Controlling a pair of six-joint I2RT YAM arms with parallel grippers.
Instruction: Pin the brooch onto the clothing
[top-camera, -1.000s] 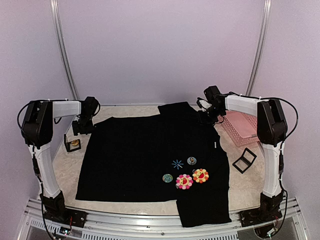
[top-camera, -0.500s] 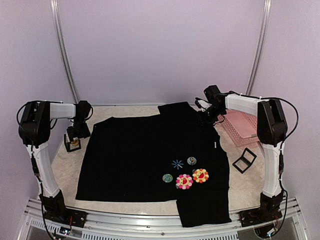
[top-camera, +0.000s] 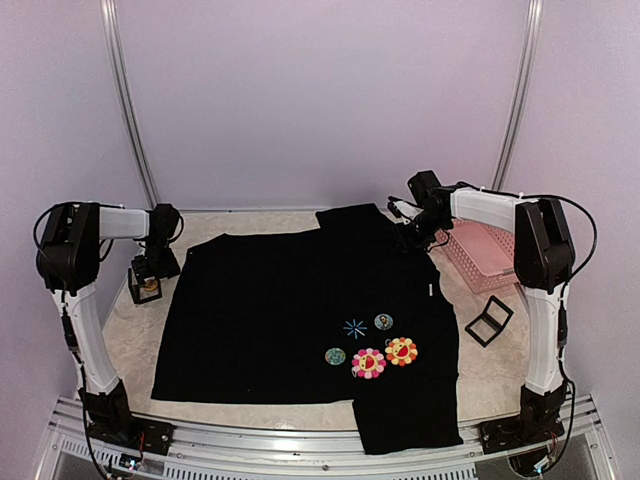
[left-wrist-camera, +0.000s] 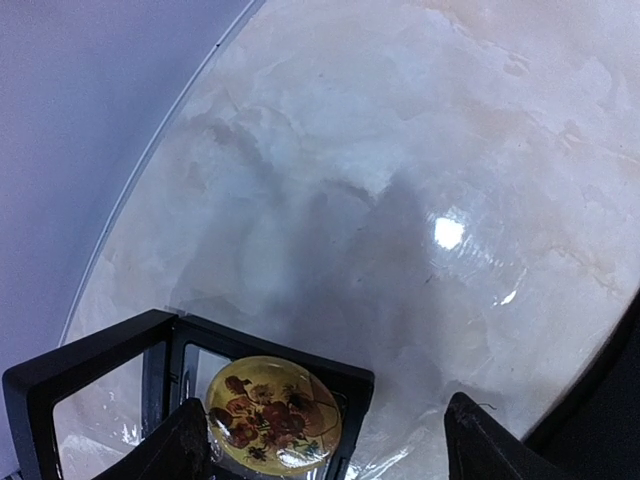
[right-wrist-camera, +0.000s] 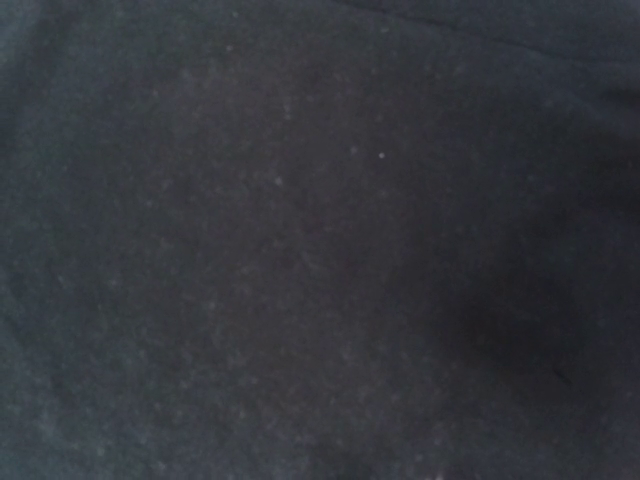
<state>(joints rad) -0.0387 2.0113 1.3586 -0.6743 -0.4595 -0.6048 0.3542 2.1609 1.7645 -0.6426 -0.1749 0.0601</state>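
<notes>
The black shirt (top-camera: 280, 310) lies flat on the table, with a light-blue star mark (top-camera: 354, 328), a pink flower badge (top-camera: 368, 362) and an orange one (top-camera: 401, 351). A round yellow brooch (left-wrist-camera: 272, 415) with a flower picture sits in a small black box (left-wrist-camera: 90, 380) left of the shirt; the box also shows in the top view (top-camera: 147, 287). My left gripper (left-wrist-camera: 330, 450) is open just above the box, its left fingertip (left-wrist-camera: 185, 445) next to the brooch. My right gripper (top-camera: 411, 234) is held above the shirt's far right part; its wrist view shows only black cloth (right-wrist-camera: 300, 240).
A pink basket (top-camera: 480, 255) stands at the far right. An open black box (top-camera: 489, 320) lies in front of it. Two small round badges (top-camera: 384, 321) (top-camera: 335, 356) sit on the shirt near the star. The table's straight edge (left-wrist-camera: 150, 160) runs close to the left box.
My left gripper has moved left and down from the shirt's edge to just above the black box. The right arm has barely moved.
</notes>
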